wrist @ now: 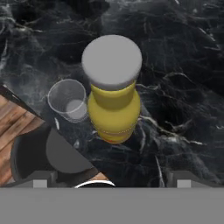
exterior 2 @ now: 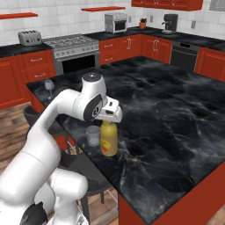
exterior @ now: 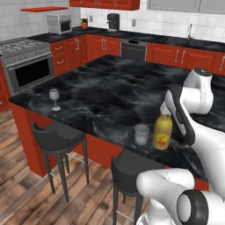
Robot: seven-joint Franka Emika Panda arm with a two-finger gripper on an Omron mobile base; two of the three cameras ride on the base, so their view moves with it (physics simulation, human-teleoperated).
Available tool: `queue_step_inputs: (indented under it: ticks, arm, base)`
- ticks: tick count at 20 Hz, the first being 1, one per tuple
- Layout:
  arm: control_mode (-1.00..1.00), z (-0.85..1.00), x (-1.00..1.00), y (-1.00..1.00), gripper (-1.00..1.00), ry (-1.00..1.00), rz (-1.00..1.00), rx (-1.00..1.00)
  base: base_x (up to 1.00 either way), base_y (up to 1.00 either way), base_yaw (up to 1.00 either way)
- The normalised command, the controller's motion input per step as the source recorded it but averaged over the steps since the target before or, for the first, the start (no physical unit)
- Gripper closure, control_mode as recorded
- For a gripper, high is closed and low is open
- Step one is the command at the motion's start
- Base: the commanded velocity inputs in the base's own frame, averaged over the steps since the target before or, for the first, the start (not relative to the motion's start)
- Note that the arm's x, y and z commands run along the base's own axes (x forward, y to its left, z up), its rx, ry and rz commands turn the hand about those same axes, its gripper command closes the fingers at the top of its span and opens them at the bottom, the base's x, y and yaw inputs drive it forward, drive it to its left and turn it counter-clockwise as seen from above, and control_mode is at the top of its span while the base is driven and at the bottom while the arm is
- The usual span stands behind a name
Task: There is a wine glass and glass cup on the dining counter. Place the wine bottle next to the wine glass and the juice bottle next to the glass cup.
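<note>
- The juice bottle (exterior: 162, 132) stands upright on the dining counter (exterior: 110, 88), near its front edge, just right of the glass cup (exterior: 141, 134); that pairing looks done.
- The gripper (wrist: 109, 183) hangs above the bottle's grey cap (wrist: 112, 61), fingers spread wide and grasping nothing, the bottle standing free in front of them.
- The wine glass (exterior: 54, 98) sits far to the left, near the counter's corner, well apart from the cup, alone.
- A judgement: lifting clear straight upward avoids tipping the bottle against the cup; the wine bottle remains to be fetched.
- A dark stool (exterior: 55, 136) stands below the counter's edge.
</note>
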Motion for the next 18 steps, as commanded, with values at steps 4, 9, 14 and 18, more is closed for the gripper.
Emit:
queue_step_inputs:
  ticks: [4, 9, 14, 18]
  arm:
    - [-1.00, 0.00, -0.49, 0.00, -1.00, -0.09, -0.02, -0.02]
    - [-1.00, 0.00, -0.49, 0.00, -1.00, -0.06, -0.11, -0.01]
    - [-1.00, 0.00, -0.37, 0.00, -1.00, -0.04, -0.09, 0.00]
    - [-1.00, 0.02, -0.20, 0.00, -1.00, 0.00, -0.06, -0.02]
  base:
    - [0.00, 0.00, 0.00]
    - [0.00, 0.00, 0.00]
    - [0.00, 0.00, 0.00]
    - [0.00, 0.00, 0.00]
